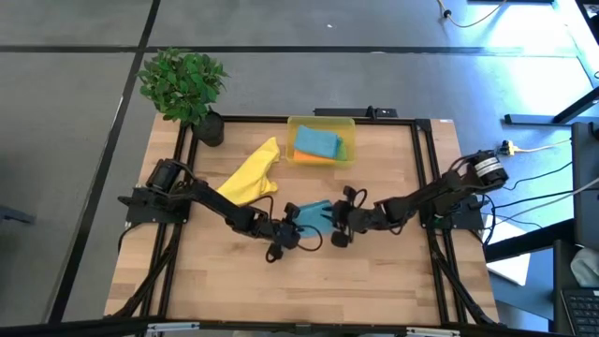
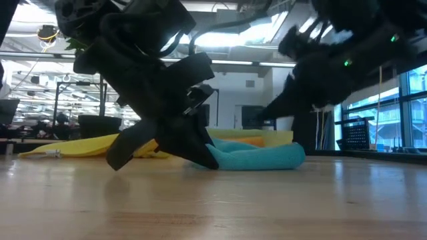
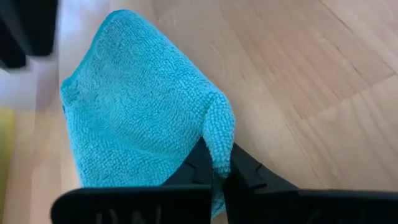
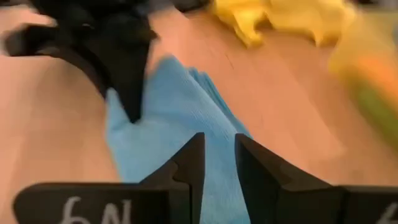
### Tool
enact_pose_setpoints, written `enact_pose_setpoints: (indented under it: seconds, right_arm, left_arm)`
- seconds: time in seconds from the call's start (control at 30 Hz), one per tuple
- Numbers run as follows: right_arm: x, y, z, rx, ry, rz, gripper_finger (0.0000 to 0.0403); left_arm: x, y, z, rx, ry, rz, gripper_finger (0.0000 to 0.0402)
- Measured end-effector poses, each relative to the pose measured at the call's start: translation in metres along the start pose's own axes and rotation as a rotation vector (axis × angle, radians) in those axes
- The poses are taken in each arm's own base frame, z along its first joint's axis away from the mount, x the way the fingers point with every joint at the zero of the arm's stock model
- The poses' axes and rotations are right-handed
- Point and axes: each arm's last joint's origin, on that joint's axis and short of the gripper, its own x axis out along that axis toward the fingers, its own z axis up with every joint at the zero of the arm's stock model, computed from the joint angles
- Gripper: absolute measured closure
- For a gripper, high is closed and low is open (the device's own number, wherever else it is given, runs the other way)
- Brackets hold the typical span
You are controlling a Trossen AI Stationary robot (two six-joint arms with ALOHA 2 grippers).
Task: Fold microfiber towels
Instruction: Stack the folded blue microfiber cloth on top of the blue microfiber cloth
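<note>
A teal-blue microfiber towel (image 1: 314, 212) lies bunched on the wooden table between my two grippers. Its underside rests on the wood in the low view (image 2: 260, 157). My left gripper (image 3: 221, 180) is shut on the towel's end nearest it. My right gripper (image 4: 219, 155) hovers just above the towel's other end, its fingers a little apart with nothing between them. A yellow towel (image 1: 251, 174) lies spread on the table at the far left. A teal towel (image 1: 315, 140) lies on top of an orange one (image 1: 314, 157) and a green one (image 1: 341, 150). My left gripper pinches a raised fold at the teal towel's edge (image 3: 217, 140) between its two fingers. The fingers slant down from the table's left side. Their tips (image 2: 208, 159) reach the tabletop at that end, and the remainder of the towel lies slack on the wood.
A translucent yellow bin (image 1: 322, 121) holding those three towels stands at the table's far edge. A potted plant (image 1: 184, 86) sits at the far left corner. Bare wood lies along the near edge.
</note>
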Motion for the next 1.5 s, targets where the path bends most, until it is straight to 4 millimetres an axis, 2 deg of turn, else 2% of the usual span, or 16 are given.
enact_pose_setpoints:
  seconds: [0.13, 0.23, 0.43, 0.53, 0.63, 0.9, 1.03, 1.23, 1.5]
  right_arm:
    - [-0.012, 0.012, 0.004, -0.123, -0.040, 0.051, 0.0307]
    - [-0.018, 0.023, 0.001, -0.186, -0.045, 0.096, 0.0284]
    - [-0.024, 0.040, -0.009, -0.230, -0.032, 0.161, 0.0191]
    - [-0.022, 0.044, -0.016, -0.263, -0.022, 0.126, 0.0147]
    - [-0.016, 0.046, -0.025, -0.300, 0.000, 0.094, 0.0121]
    - [0.000, 0.051, -0.040, -0.388, 0.014, 0.030, 0.0119]
    - [0.007, 0.055, -0.041, -0.447, 0.024, -0.020, 0.0119]
    - [0.016, 0.060, -0.038, -0.487, 0.058, -0.059, 0.0120]
    - [0.017, 0.059, -0.037, -0.496, 0.053, -0.127, 0.0126]
  left_arm:
    - [-0.005, 0.005, 0.004, -0.039, -0.031, -0.007, 0.0400]
    - [-0.012, 0.010, 0.006, -0.072, -0.045, -0.029, 0.0400]
    - [-0.018, 0.023, 0.009, -0.146, -0.096, -0.096, 0.0401]
    - [-0.018, 0.027, 0.009, -0.182, -0.119, -0.124, 0.0401]
    - [-0.017, 0.030, 0.008, -0.210, -0.122, -0.128, 0.0401]
    - [-0.016, 0.036, 0.008, -0.246, -0.132, -0.136, 0.0401]
    - [-0.016, 0.036, 0.009, -0.266, -0.140, -0.150, 0.0401]
    - [-0.028, 0.042, 0.016, -0.278, -0.188, -0.155, 0.0401]
    - [-0.034, 0.045, 0.019, -0.278, -0.200, -0.160, 0.0402]
